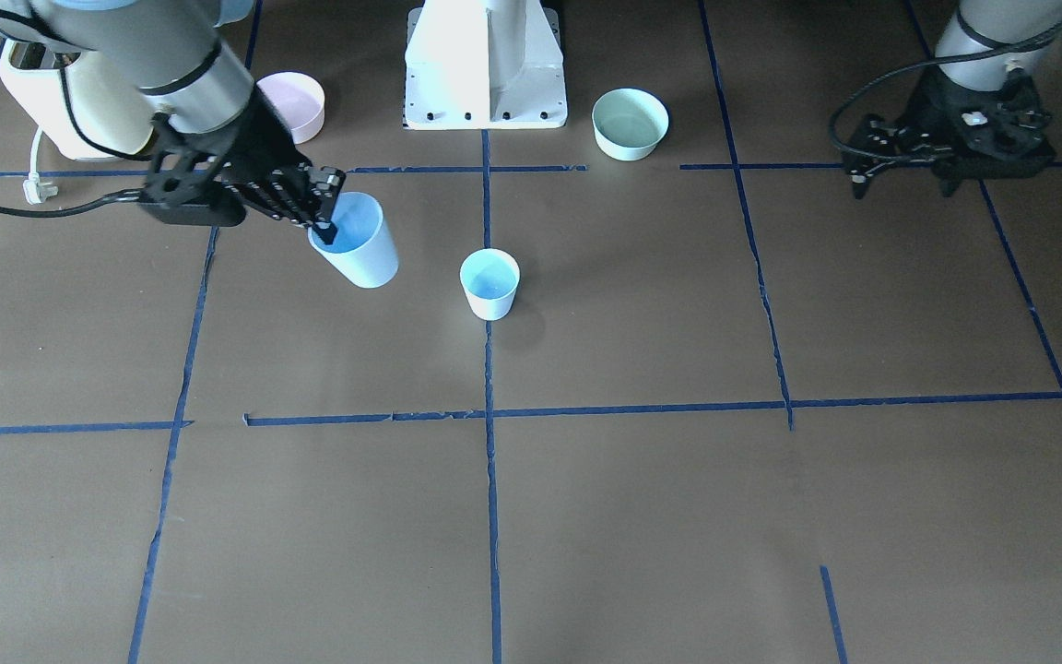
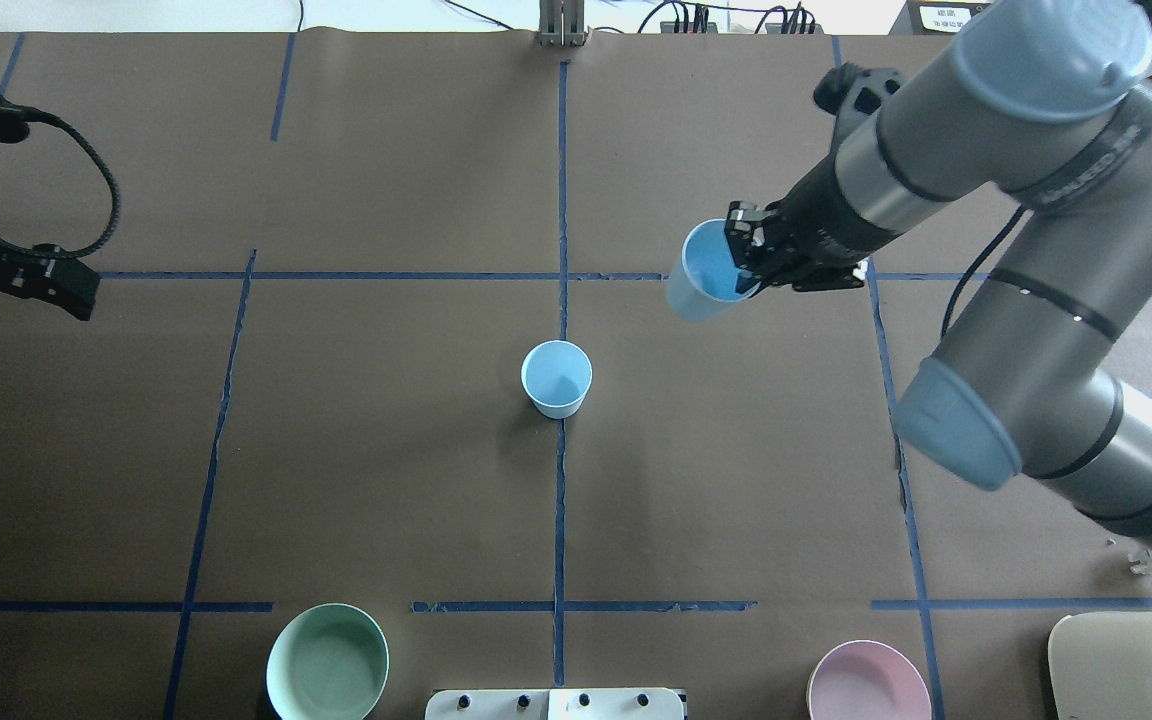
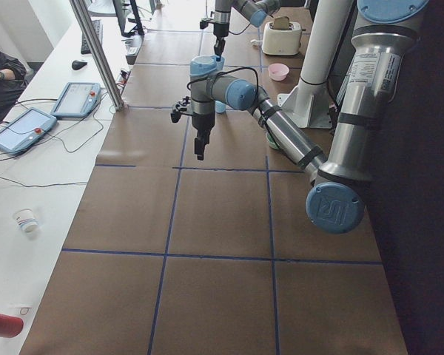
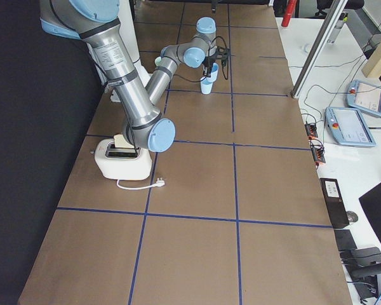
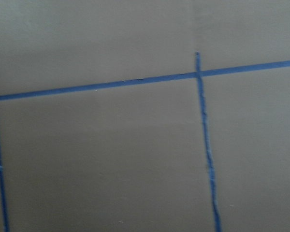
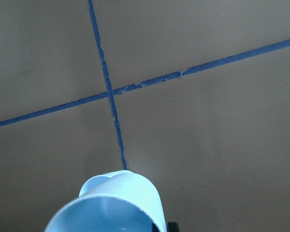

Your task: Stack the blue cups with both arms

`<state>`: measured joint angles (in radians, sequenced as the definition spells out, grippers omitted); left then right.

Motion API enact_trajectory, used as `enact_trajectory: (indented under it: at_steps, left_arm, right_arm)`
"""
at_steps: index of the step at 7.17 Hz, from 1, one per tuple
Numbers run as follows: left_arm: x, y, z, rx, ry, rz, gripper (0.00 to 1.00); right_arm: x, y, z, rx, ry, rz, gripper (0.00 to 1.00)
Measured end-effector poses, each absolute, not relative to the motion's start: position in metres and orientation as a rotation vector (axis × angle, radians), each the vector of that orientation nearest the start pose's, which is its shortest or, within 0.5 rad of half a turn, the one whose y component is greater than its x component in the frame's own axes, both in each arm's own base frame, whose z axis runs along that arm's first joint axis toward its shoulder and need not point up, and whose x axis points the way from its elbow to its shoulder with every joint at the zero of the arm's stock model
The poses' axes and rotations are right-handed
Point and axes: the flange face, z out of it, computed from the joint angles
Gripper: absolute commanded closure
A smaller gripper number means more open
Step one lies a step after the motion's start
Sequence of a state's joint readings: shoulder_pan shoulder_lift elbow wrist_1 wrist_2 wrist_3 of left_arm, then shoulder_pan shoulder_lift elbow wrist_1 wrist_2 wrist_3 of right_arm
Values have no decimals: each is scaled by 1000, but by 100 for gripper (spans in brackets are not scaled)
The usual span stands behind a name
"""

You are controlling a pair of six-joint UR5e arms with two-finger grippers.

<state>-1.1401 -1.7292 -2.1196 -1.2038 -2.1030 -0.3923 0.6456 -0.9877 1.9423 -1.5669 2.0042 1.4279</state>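
One blue cup point(image 1: 489, 284) stands upright on the brown table near the centre line; it also shows in the overhead view point(image 2: 556, 378). My right gripper point(image 1: 326, 226) is shut on the rim of the other blue cup point(image 1: 360, 251), one finger inside it. It holds this cup tilted above the table, off to the right of the standing cup in the overhead view point(image 2: 701, 287). The held cup's rim fills the bottom of the right wrist view point(image 6: 111, 208). My left gripper point(image 1: 948, 182) hangs empty and looks open, far from both cups at the table's left side point(image 2: 76, 295).
A mint-green bowl point(image 1: 630, 123) and a pink bowl point(image 1: 296, 106) sit near the white pedestal base point(image 1: 485, 65). A cream toaster point(image 1: 61, 101) with a loose plug stands by the right arm. Blue tape lines cross the table.
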Motion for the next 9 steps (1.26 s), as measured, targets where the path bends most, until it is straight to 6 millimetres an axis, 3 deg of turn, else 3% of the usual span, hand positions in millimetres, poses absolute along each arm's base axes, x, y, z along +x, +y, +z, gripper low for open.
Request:
enact_trajectory:
  at_steps: [3,4,5,6,7,9]
  left_arm:
    - [45,-514,447,77,641,216,0]
    - [26,-521,464,81,640,228,0]
    - [16,-526,477,83,640,234,0]
    - [12,-528,484,83,640,235,0]
    - [11,-529,487,83,640,236,0]
    - [9,-530,490,81,640,234,0]
  right_arm:
    - [-478,-414,149,22,-1000,216,100]
    - [-491,-415,147,18,-991,213,98]
    - [-498,-418,147,15,-983,212,90]
    - [-501,-419,147,14,-980,212,24]
    - [-502,-419,147,15,-979,209,0]
    - [-502,-420,147,28,-982,202,0]
